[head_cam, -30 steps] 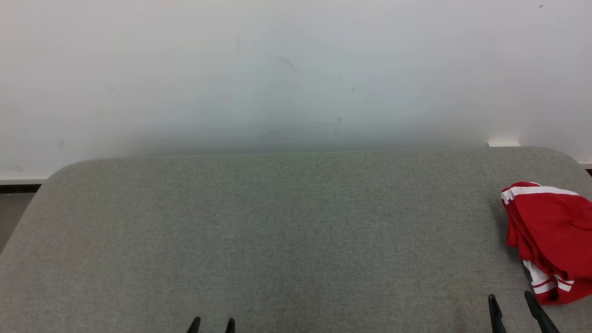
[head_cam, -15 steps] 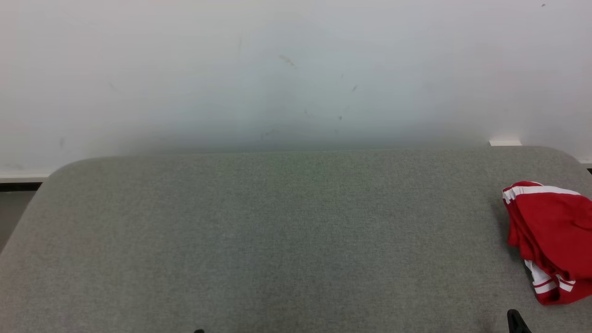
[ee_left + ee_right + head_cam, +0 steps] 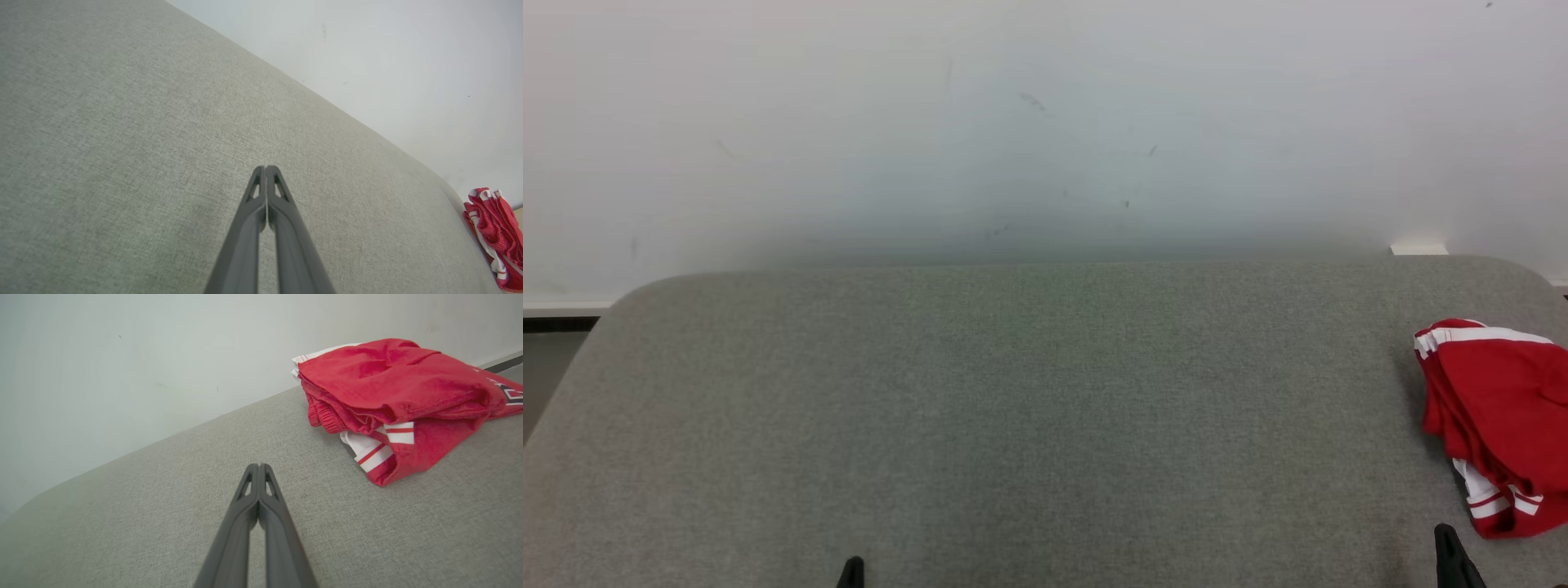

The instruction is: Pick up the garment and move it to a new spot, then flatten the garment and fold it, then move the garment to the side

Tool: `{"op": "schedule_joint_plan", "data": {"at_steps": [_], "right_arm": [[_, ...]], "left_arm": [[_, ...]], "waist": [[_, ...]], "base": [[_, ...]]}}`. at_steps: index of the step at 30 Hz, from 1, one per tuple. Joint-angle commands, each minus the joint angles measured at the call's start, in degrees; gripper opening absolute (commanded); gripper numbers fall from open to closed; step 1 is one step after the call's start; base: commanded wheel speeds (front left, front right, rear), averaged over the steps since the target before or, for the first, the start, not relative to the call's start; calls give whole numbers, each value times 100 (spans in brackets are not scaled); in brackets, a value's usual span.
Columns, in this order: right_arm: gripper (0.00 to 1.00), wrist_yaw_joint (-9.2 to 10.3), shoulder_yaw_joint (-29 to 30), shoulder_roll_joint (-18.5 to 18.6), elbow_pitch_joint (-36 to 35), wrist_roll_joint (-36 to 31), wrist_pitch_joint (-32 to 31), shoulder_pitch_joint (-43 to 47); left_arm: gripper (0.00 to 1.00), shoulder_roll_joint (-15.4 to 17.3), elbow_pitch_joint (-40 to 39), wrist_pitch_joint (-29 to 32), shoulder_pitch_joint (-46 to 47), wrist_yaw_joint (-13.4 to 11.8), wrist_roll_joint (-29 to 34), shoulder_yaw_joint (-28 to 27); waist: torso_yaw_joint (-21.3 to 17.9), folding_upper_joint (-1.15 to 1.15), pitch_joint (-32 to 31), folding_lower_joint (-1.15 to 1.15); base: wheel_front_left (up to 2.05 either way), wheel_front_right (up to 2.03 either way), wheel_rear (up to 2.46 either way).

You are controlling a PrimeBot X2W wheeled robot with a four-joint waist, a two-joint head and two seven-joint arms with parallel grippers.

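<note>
A red garment with white stripes (image 3: pixel 1499 420) lies folded in a heap at the right edge of the grey fabric surface (image 3: pixel 1013 408); it also shows as the garment (image 3: pixel 392 400) to the upper right in the right wrist view and the garment (image 3: pixel 492 234) at the far right in the left wrist view. My right gripper (image 3: pixel 258 467) is shut with nothing in it, hovering over the fabric short of the garment; its tip (image 3: pixel 1447 543) pokes up at the lower right. My left gripper (image 3: pixel 266 168) is shut and empty over bare fabric, its tip (image 3: pixel 852 569) at the bottom.
A pale wall (image 3: pixel 1045 122) rises straight behind the surface's far edge. A small white block (image 3: pixel 1419 247) sits at the far right corner. Dark floor (image 3: pixel 547 351) shows past the rounded left corner. Bare fabric spreads wide across the middle and left.
Both grippers went from open to shut and dropped lower in the head view, then rose slightly. The camera tilted a little. The garment stayed put.
</note>
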State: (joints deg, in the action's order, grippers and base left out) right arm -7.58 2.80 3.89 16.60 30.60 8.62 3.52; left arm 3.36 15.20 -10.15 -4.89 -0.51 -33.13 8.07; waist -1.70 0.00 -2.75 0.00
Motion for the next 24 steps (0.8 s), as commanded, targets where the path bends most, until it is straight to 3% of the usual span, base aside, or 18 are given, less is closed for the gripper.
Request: {"op": "schedule_joint_plan", "data": {"at_steps": [1, 24], "right_arm": [[0, 3, 48, 32, -105, 303, -60, -172], [0, 6, 151, -8, -147, 2103, -509, -448]], "left_arm": [[0, 61, -86, 55, 161, 52, -306, -64], [0, 130, -107, 450, 471, 275, -2145, -367]], "waist": [[4, 0, 5, 0], [40, 0, 64, 0]], "base": [[0, 0, 0], [0, 0, 0]]}}
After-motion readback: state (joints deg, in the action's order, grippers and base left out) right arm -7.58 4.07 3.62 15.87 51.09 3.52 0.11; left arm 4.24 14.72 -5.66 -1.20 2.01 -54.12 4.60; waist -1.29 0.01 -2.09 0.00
